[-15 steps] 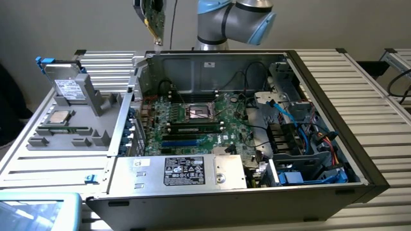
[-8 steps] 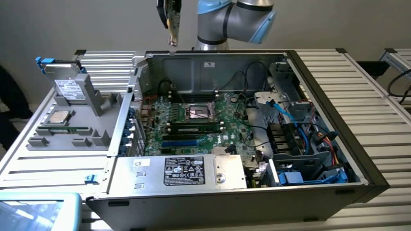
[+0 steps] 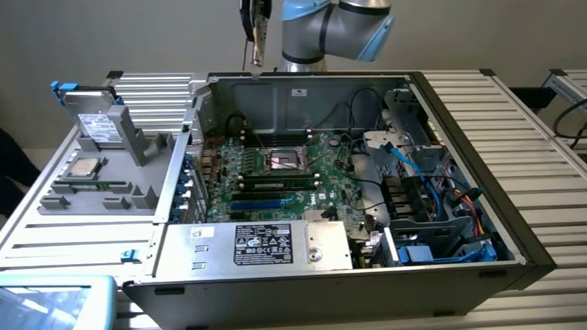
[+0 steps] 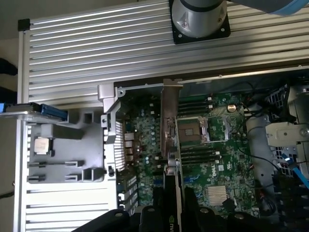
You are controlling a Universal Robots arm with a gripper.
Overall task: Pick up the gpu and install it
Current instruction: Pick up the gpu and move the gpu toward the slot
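Above the ribbed metal table (image 3: pixel 532 137), before a grey wall (image 3: pixel 110 34), hangs the gpu (image 4: pixel 170 121).

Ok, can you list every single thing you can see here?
table: one, silver, ribbed, under everything
computer case: one, black and silver, open on the table
main board: one, green, inside the case
power box: one, silver, inside the case, nearest the exterior camera
cables: several, blue and black, inside the case
tray: one, grey, on the table at the exterior view's left
chip: one, silver, on the tray
graphics card: one, dark with a silver end, held over the case
robot arm: one, grey and blue, behind the case
gripper: one, black, clamped on the graphics card
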